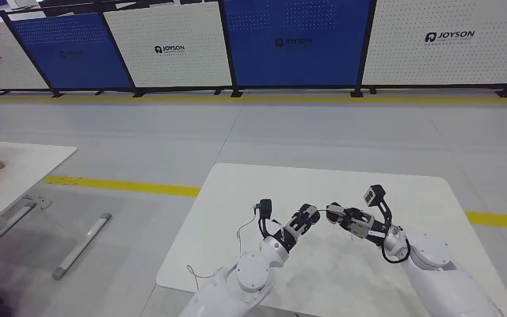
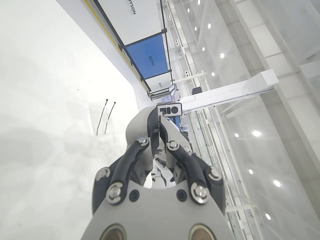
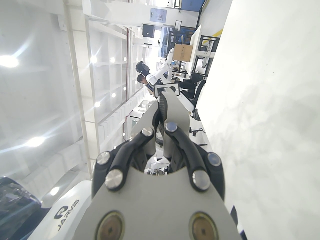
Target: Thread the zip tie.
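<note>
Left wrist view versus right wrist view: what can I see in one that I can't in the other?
Left wrist view alone: two black zip ties lying side by side on the white table, past the shut left gripper. Right wrist view alone: the shut right gripper and a far-off cardboard box. Shared: the table's white top.

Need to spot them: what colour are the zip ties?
Black zip ties on the white table; left wrist view shows them best.

Each white pegboard panel (image 1: 168, 46) carries a dark logo with one short word beside it, printed near its middle; each blue panel (image 1: 297, 40) bears the same mark, much fainter.
</note>
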Robot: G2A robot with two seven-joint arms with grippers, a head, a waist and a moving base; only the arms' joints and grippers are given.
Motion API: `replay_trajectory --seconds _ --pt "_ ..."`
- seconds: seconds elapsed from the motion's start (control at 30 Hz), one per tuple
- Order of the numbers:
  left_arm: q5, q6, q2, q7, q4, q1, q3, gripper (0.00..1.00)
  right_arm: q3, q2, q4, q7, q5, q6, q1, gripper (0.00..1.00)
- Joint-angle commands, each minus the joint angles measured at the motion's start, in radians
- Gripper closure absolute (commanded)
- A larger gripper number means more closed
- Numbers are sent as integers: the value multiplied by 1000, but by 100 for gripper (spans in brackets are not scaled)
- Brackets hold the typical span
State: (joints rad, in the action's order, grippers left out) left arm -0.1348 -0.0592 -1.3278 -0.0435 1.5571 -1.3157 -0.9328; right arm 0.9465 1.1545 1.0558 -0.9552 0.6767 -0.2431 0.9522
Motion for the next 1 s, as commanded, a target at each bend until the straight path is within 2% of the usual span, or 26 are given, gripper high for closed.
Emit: replay_trajectory --seconds 0.0,0.03,0.07,0.1,0.13,0.17,0.5,0.63,0.77,0.97 --pt "1 0 -1 1 0 0 -1 100 0 0 0 0 0 0 0 100" --pt "2 -1 -1 2 -1 0 -2 100 0 0 0 0 0 0 0 100" --pt "3 -1 -1 2 -1 -1 -2 100 0 0 2 5 -1 1 2 80" --pt "4 -1 -2 3 -1 -1 -3 100 3 0 15 22 -8 6 11 58" --pt "4 -1 -2 4 -1 -1 -3 100 7 -1 22 27 -12 9 15 22" --pt "5 -1 -2 5 -1 -1 -4 100 11 -2 29 28 -15 13 20 0" --pt "13 10 -3 17 8 -11 -12 100 86 -18 70 19 -17 33 68 0" --pt "12 31 4 47 26 -24 -43 100 119 -24 83 18 -10 31 89 0" --pt "-21 77 18 123 51 -49 -96 100 137 -28 89 11 5 33 103 0" --pt "-21 77 18 123 51 -49 -96 100 137 -28 89 11 5 33 103 0"
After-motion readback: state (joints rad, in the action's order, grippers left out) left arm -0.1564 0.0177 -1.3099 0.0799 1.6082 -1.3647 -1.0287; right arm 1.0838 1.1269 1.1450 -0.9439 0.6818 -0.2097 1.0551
